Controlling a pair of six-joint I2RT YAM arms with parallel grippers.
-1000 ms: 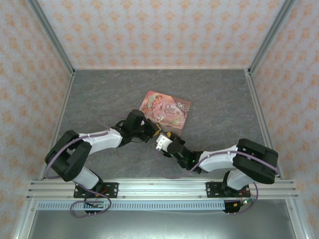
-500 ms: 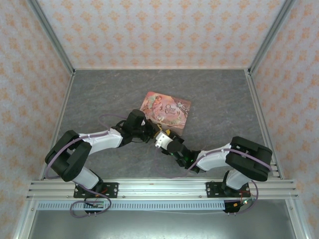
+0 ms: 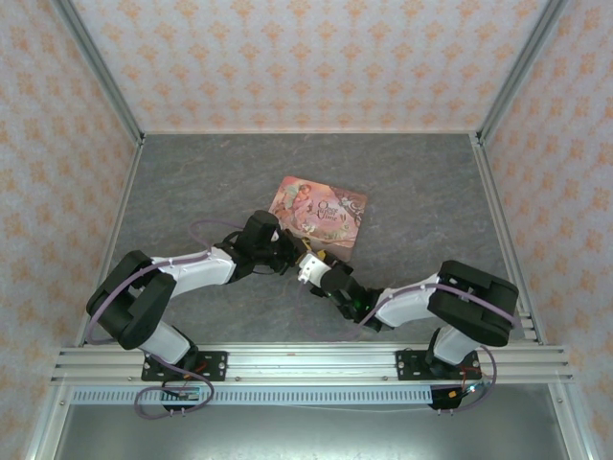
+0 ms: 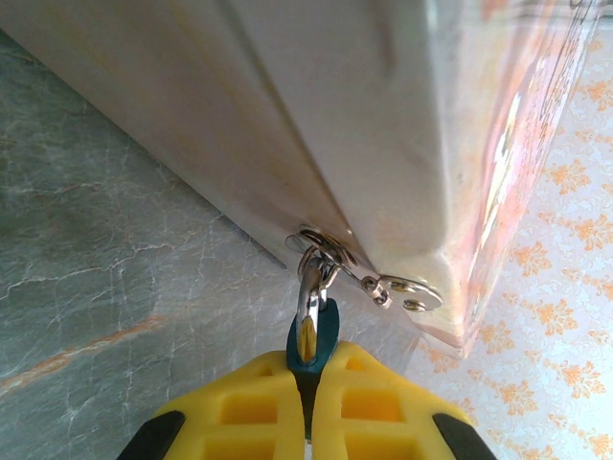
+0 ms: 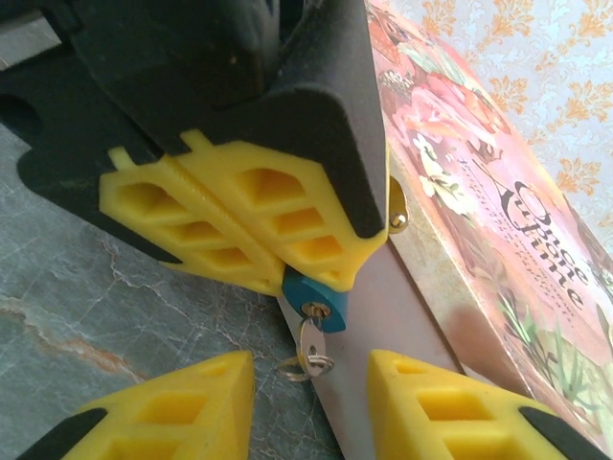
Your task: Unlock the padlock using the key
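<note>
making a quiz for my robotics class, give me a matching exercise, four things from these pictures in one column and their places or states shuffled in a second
Things
1. tiny teal-blue padlock
2. small silver key
3. pink illustrated tin box
4. right gripper

States
A. open, straddling the key without touching it
B. lying on the grey table
C. clamped in the left gripper
D. seated in the padlock's keyhole

Pairs: 1-C, 2-D, 3-B, 4-A

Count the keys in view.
1: the key sits in the padlock, which the left gripper pinches at the pink tin. Others could be hidden.
</note>
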